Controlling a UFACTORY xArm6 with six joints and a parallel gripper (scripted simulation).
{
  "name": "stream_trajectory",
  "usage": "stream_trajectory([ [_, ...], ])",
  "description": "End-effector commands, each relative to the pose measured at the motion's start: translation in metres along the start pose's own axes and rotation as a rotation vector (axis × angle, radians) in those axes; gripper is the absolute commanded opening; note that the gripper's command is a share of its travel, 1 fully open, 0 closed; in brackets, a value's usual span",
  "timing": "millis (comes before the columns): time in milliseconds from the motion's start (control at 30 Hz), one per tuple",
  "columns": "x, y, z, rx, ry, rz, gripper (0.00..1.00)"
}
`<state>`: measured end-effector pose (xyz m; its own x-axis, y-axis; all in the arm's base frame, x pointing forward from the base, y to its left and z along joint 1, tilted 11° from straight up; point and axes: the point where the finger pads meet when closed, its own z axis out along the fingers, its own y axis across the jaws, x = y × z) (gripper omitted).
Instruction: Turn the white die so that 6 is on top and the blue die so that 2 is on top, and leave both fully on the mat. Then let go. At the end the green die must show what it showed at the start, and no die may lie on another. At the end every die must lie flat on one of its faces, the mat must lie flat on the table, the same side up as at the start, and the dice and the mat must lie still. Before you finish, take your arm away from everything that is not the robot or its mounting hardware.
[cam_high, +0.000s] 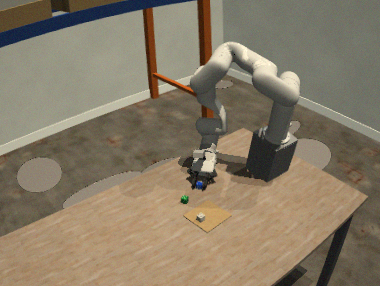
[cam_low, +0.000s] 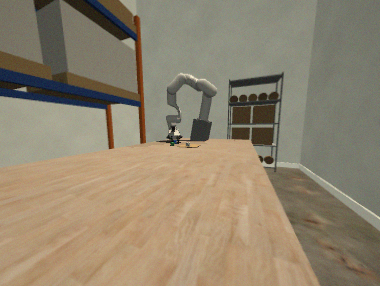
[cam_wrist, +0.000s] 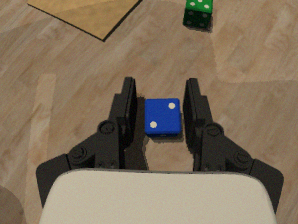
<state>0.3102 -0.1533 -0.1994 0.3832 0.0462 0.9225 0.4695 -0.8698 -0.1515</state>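
The blue die (cam_high: 199, 185) (cam_wrist: 162, 117) lies on the table off the mat, with two pips on the face turned to the wrist camera. My gripper (cam_wrist: 160, 91) is part open around it, with a gap on each side of the die. The white die (cam_high: 200, 217) (cam_low: 188, 144) sits on the tan mat (cam_high: 218, 214) (cam_wrist: 95, 19); its pips are too small to read, and it is out of the wrist view. The green die (cam_high: 184, 199) (cam_low: 172, 144) (cam_wrist: 198, 14) lies on the table beside the mat, several pips on its upper face.
The green die is between the blue die and the far left of the table in the top view. The robot's dark base (cam_high: 270, 156) stands at the back right. The table's back edge runs behind the gripper. Shelving stands beyond the table.
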Motion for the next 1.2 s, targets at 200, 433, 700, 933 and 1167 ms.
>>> stream_trajectory([
  [200,0.001,0.001,0.0,-0.001,0.0,-0.002,0.42],
  [433,0.001,0.001,-0.001,-0.001,0.0,-0.002,0.42],
  [700,0.001,0.001,-0.022,-0.001,0.0,-0.002,0.42],
  [933,0.001,0.001,-0.04,-0.001,0.0,-0.002,0.42],
  [1167,0.001,0.001,-0.05,-0.001,0.0,-0.002,0.42],
])
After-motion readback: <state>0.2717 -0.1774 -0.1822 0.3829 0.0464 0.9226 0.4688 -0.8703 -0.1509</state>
